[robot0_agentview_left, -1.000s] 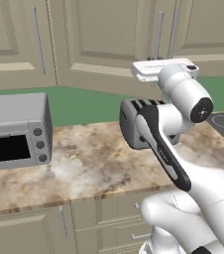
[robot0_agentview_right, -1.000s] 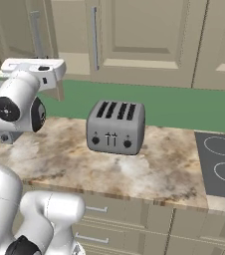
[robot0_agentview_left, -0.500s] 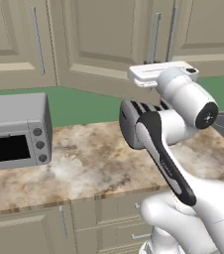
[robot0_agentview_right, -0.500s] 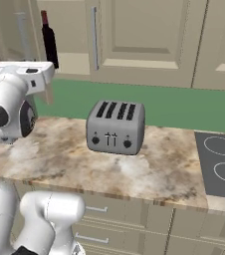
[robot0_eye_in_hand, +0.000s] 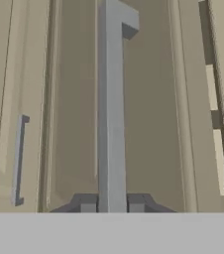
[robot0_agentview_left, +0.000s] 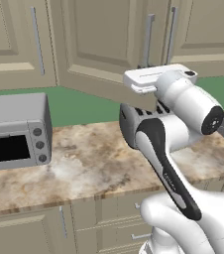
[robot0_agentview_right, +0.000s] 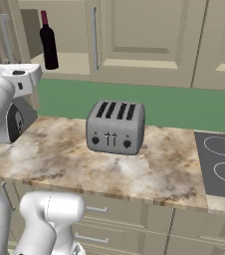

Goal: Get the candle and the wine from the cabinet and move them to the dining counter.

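Note:
The wine (robot0_agentview_right: 48, 42), a dark bottle with a red neck, stands on the shelf of the opened cabinet (robot0_agentview_right: 74, 62). In the hand view the silver bar handle (robot0_eye_in_hand: 111, 99) of the cabinet door runs straight up between my fingertips, and my gripper (robot0_eye_in_hand: 111, 203) is shut on it. My white hand (robot0_agentview_left: 156, 79) sits at the lower end of that handle (robot0_agentview_left: 147, 39), with the door (robot0_agentview_left: 104, 44) swung outward. The same hand (robot0_agentview_right: 12, 74) is in front of the door. The candle and the dining counter are out of view.
A silver toaster oven (robot0_agentview_left: 15, 129) stands at the left of the marbled worktop (robot0_agentview_left: 84, 163). A steel toaster (robot0_agentview_right: 115, 127) sits mid-worktop, with a cooktop (robot0_agentview_right: 221, 164) to its right. A green backsplash (robot0_agentview_right: 184, 107) runs behind, and closed cabinet doors (robot0_agentview_right: 149, 35) hang above.
The hand has drawn back with the handle and the door has swung further open. The wine bottle, hidden one second ago, now shows on the shelf.

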Tool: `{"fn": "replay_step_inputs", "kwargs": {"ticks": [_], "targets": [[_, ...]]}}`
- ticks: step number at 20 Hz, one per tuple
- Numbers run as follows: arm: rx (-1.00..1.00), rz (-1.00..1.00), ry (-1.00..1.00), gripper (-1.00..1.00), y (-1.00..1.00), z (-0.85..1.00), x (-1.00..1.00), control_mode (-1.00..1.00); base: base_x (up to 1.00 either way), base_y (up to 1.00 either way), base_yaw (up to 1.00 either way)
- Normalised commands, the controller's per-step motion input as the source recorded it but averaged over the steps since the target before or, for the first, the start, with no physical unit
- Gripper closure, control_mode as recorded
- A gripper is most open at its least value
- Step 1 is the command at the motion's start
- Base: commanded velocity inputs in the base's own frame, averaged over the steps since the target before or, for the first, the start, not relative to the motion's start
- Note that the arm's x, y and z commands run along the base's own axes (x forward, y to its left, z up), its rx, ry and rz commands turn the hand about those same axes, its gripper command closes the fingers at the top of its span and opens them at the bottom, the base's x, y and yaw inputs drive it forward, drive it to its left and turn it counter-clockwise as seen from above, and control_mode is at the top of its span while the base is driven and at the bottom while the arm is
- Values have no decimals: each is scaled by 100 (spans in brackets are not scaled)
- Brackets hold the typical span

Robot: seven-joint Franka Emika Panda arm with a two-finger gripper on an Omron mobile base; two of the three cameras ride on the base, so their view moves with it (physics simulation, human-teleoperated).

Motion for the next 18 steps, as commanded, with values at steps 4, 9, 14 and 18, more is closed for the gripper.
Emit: {"fn": "replay_step_inputs", "kwargs": {"ticks": [4, 9, 14, 18], "targets": [[0, 1, 5, 100, 31, 0, -47, -100, 0, 0, 0], [0, 0, 5, 100, 35, 0, -37, -100, 0, 0, 0], [0, 0, 4, 100, 37, 0, -24, -100, 0, 0, 0], [0, 0, 2, 100, 31, 0, -18, -100, 0, 0, 0]]}}
